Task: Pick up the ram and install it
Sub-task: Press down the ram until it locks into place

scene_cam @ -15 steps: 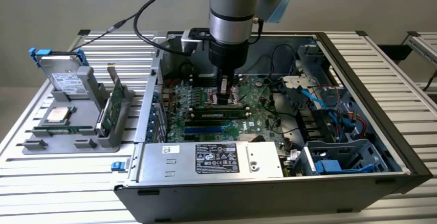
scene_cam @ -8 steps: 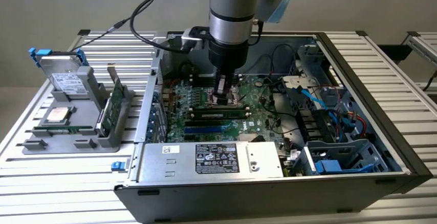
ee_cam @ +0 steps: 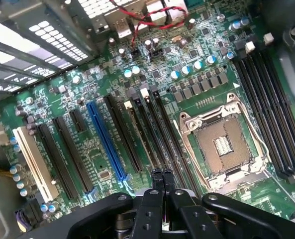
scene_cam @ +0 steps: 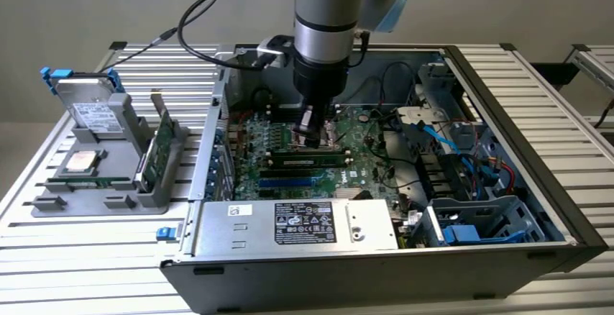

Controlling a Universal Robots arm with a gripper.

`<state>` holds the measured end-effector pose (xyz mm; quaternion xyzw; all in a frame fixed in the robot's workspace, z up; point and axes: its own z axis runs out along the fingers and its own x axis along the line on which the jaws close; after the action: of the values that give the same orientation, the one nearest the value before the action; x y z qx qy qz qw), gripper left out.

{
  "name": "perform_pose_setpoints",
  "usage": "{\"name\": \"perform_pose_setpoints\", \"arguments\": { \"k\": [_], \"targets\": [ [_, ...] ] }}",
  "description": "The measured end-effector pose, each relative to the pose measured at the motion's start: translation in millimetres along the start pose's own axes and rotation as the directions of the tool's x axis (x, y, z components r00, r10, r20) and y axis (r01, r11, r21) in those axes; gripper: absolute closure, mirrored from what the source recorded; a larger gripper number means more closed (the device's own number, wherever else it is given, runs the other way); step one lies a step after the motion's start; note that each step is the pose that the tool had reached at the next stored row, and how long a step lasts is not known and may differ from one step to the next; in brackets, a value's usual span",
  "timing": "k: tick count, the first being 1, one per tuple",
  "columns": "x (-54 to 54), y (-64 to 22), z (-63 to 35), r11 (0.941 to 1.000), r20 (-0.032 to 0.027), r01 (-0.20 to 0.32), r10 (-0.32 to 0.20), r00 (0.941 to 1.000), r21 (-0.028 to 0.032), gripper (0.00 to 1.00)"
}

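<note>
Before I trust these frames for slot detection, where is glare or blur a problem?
Wrist view: bright light washes out the perforated metal case wall; the green motherboard stays sharp, while the black gripper looks softer up close. Exterior view: even light, mild glare on the silver power supply box.

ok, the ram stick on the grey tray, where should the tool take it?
Probably mid-length on the upper long edge of the ram, coming straight down and squeezing its two flat faces. It seems to sit on edge in the grey tray, low and thin, so only the top is free.
</note>
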<state>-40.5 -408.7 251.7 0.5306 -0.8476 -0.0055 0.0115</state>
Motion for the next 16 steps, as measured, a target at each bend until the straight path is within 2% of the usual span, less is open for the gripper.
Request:
{"name": "perform_pose_setpoints", "arguments": {
  "k": [4,8,12,16],
  "targets": [
    [0.0,0.0,1.1,0.9975,0.0015,-0.07,0.07,0.9975,-0.001,0.9],
    [0.0,-0.1,2.2,0.9899,0.0029,-0.142,0.142,0.9899,-0.0021,0.9],
    [-0.1,-0.1,3.7,0.977,0.0043,-0.213,0.213,0.977,-0.0034,0.9],
    [-0.1,-0.1,5.1,0.9588,0.0056,-0.284,0.284,0.9588,-0.0047,0.9]
  ]
}}
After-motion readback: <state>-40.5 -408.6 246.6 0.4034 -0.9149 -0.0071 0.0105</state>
